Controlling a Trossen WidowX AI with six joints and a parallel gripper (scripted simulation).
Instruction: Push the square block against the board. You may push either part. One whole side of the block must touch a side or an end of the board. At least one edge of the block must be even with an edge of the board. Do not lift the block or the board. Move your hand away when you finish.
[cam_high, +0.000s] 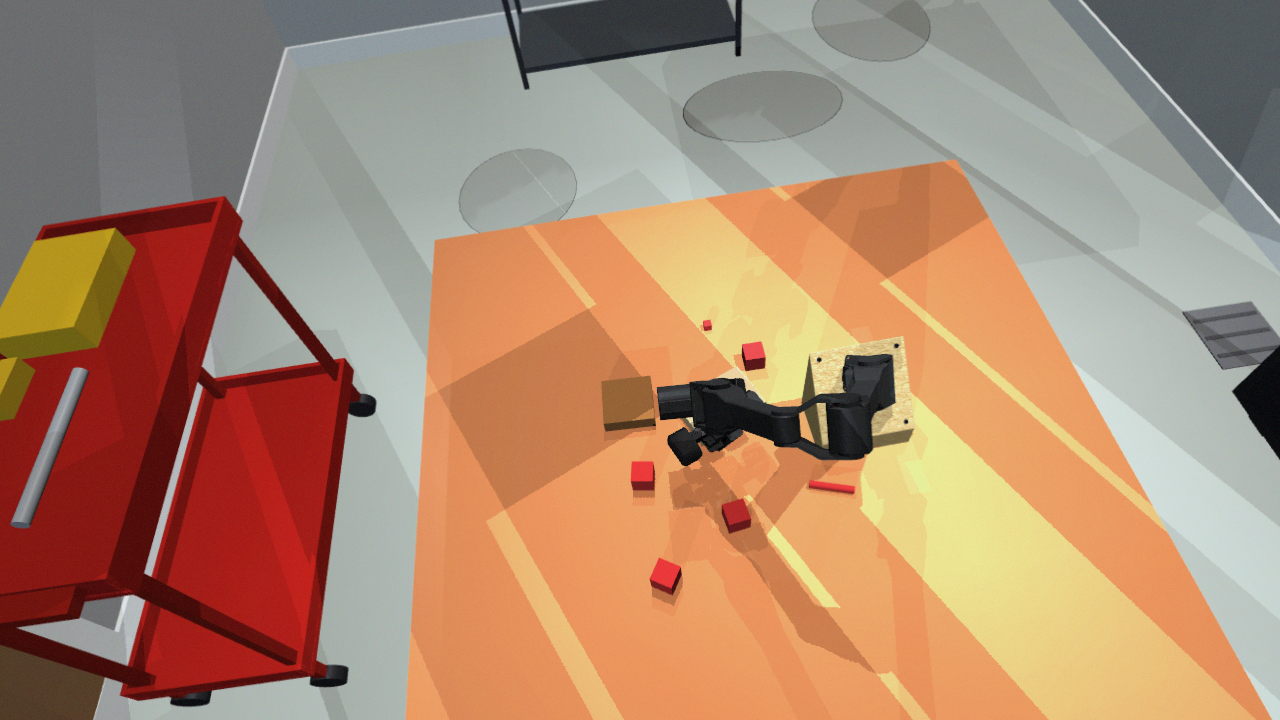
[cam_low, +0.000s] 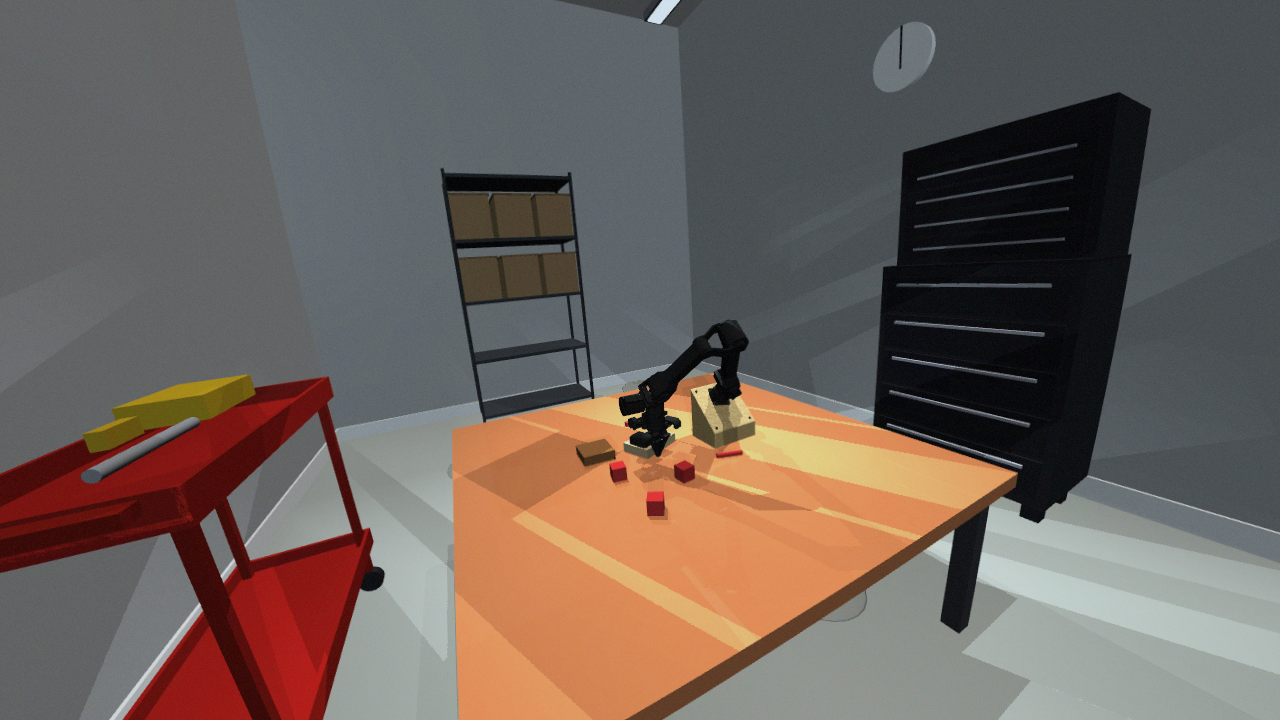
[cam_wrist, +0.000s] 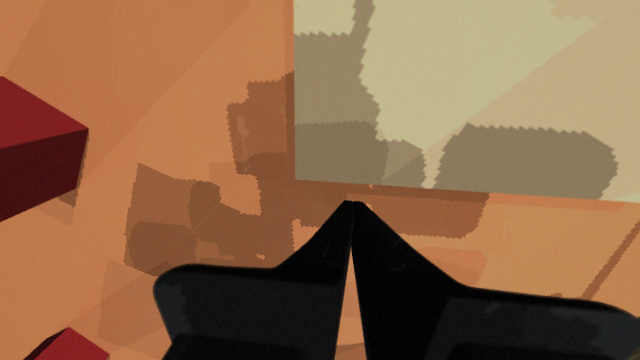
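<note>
The brown square block (cam_high: 628, 400) (cam_low: 594, 451) lies flat on the table, left of the arm in the top and exterior views. The cream board (cam_low: 637, 448) (cam_wrist: 450, 75) lies flat to its right, mostly hidden by the arm in the top view. A narrow gap shows between block and board in the exterior view. My gripper (cam_low: 658, 454) (cam_wrist: 351, 209) is shut and empty, pointing down. In the wrist view its tips are just outside one board edge, near a corner; I cannot tell whether they touch it. The block is out of the wrist view.
Red cubes stand on the table: one (cam_high: 642, 474) in front of the block, others (cam_high: 735, 514) (cam_high: 665, 574) nearer the front, one (cam_high: 753, 355) behind the arm with a tiny cube (cam_high: 707, 325). A red stick (cam_high: 831, 487) lies before the wooden arm base (cam_high: 819, 367).
</note>
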